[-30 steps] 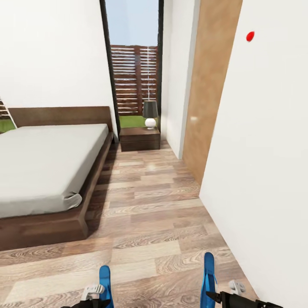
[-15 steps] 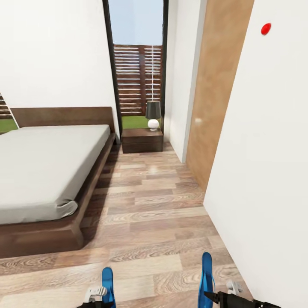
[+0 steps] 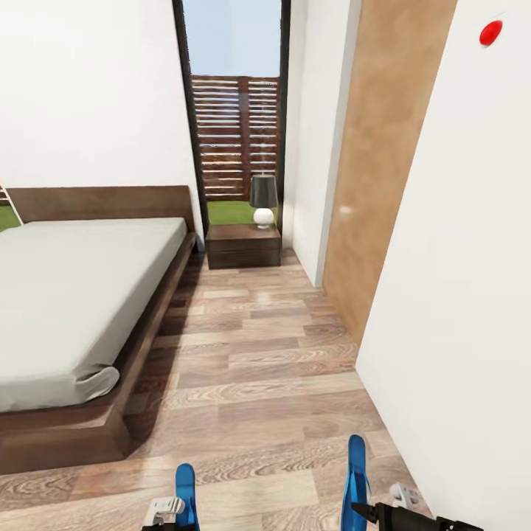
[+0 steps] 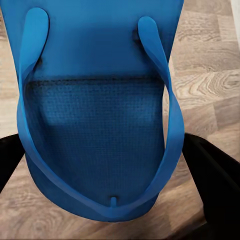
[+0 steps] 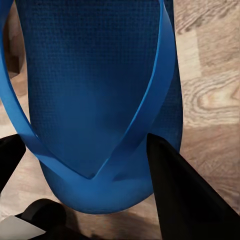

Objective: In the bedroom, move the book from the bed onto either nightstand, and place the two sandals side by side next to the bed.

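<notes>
I hold one bright blue sandal in each gripper over the wood floor at the near edge of the head view. My left gripper (image 3: 177, 518) is shut on the left sandal (image 3: 184, 483). My right gripper (image 3: 361, 510) is shut on the right sandal (image 3: 358, 464). Up close, the left sandal (image 4: 100, 115) sits between black fingers (image 4: 215, 190), and the right sandal (image 5: 95, 90) lies against a black finger (image 5: 185, 200). The bed (image 3: 66, 295) with its grey mattress lies at the left. A nightstand (image 3: 243, 245) stands beyond it by the window. The book is out of view.
A lamp (image 3: 263, 199) with a dark shade stands on the nightstand. A wood-panelled door (image 3: 376, 169) and a white wall (image 3: 457, 295) close in on the right. A strip of plank floor (image 3: 251, 354) runs between the bed frame and the wall.
The camera has moved forward and turned slightly, so the bed slides left and the right wall looms larger. Both sandals stay held in the grippers.
</notes>
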Tool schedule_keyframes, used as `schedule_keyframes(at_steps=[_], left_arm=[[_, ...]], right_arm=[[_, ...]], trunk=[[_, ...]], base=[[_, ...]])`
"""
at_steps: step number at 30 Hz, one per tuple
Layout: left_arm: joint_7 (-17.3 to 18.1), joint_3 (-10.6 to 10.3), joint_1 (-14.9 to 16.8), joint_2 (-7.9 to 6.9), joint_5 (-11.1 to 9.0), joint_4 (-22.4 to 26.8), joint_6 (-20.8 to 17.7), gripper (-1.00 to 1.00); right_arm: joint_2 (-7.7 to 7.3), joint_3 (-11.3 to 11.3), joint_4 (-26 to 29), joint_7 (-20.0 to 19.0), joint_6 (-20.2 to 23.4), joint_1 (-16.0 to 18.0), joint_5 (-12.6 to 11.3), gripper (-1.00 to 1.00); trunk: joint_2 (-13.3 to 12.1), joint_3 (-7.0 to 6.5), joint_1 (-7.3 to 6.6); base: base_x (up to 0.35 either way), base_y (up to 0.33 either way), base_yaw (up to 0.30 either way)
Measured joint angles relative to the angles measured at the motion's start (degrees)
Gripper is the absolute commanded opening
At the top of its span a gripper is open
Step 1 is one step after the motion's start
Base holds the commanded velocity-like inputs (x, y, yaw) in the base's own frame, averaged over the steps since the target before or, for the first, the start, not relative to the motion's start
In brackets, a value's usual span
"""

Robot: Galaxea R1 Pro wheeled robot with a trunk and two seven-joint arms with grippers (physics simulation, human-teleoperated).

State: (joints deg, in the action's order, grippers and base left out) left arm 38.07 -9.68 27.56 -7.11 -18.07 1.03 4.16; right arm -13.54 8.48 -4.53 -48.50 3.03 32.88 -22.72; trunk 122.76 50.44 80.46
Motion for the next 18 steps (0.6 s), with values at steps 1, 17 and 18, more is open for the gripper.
schedule_keyframes(at_steps=[1, 17, 18], left_arm=[[0.00, 0.06, 0.00, 0.00, -0.02, 0.01, 0.00, -1.00], [0.00, 0.03, -0.09, 0.00, -0.01, 0.00, 0.00, -1.00], [0.00, 0.03, -0.09, 0.00, -0.01, 0.00, 0.00, -1.00]], right_arm=[[0.00, -0.05, 0.00, -0.01, 0.00, 0.01, -0.01, -1.00], [0.00, -0.08, 0.00, -0.02, 0.00, 0.00, 0.02, -1.00], [0.00, -0.05, 0.00, -0.02, 0.00, 0.00, 0.02, -1.00]], trunk=[[0.00, 0.00, 0.01], [0.00, 0.00, -0.01], [0.00, 0.00, -0.01]], base=[[0.084, 0.000, 0.120], [0.218, 0.000, 0.128], [0.322, 0.000, 0.003]])
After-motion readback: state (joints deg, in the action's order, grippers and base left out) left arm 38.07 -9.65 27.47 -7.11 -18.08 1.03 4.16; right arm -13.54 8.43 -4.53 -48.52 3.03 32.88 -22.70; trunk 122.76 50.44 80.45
